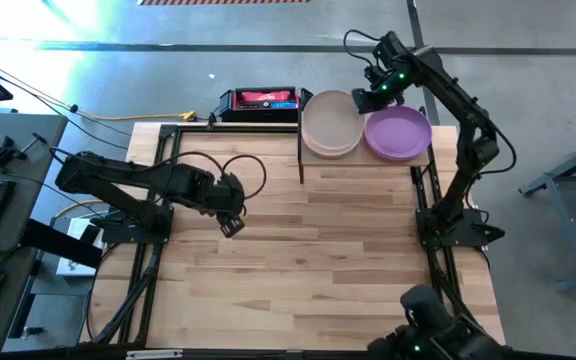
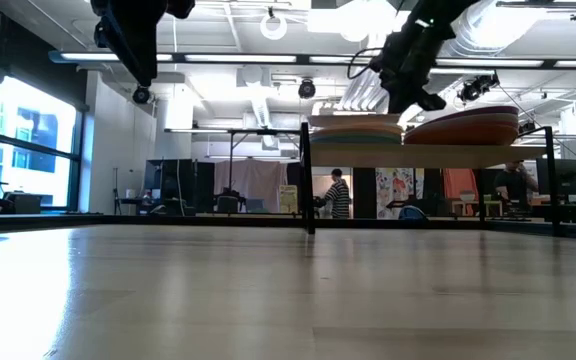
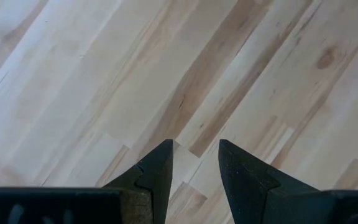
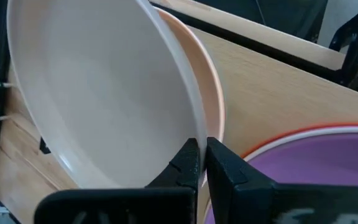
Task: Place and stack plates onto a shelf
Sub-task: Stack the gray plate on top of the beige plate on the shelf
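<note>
The shelf (image 1: 364,161) stands at the table's far edge and carries two stacks of plates. The left stack (image 1: 330,122) has a pale grey plate (image 4: 98,93) on top, with a peach plate (image 4: 211,93) right under it. In the low view a teal edge (image 2: 363,130) shows in this stack. The right stack has a purple plate (image 1: 398,133) on top, above an orange-red one (image 4: 303,134). My right gripper (image 4: 202,155) is shut on the pale grey plate's rim between the two stacks. My left gripper (image 1: 231,222) hangs open over the bare tabletop, left of centre. My right gripper pinches the pale grey plate's rim (image 4: 194,127) between its two fingers, on the side toward the purple plate. The fingers come from the far right, slanting down. The plate sits over the peach plate; whether it rests fully on it I cannot tell.
A black box with a red label (image 1: 260,100) sits beyond the table's far edge, left of the shelf. The shelf's black posts (image 2: 308,180) stand on the tabletop. Wide bare wood (image 1: 308,260) lies in front of the shelf. A person (image 2: 339,193) stands far back in the room.
</note>
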